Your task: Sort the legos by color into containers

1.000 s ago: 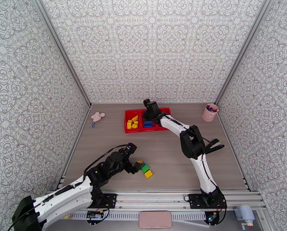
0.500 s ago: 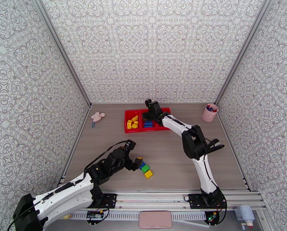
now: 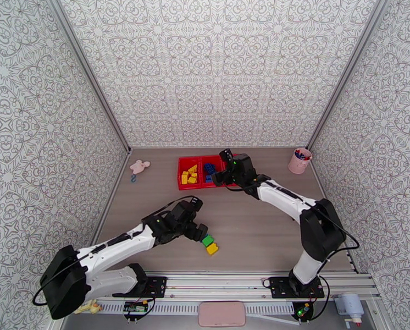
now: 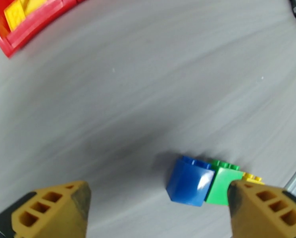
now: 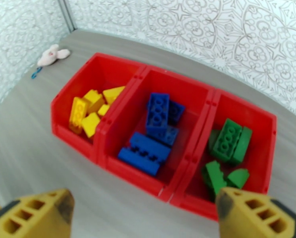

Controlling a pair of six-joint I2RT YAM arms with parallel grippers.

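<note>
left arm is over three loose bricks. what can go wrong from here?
1. The blue brick, green brick and yellow brick touch in a row. The open left gripper may pinch two colors or scatter them.
2. One of its fingers seems to be over the green and yellow bricks and might land on them.
3. The right gripper hovers open by the tray, so the arms could crowd each other at drop-off.

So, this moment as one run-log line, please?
left gripper open, at blue lego; right gripper open, near red tray; green lego, yellow lego unsorted
</note>
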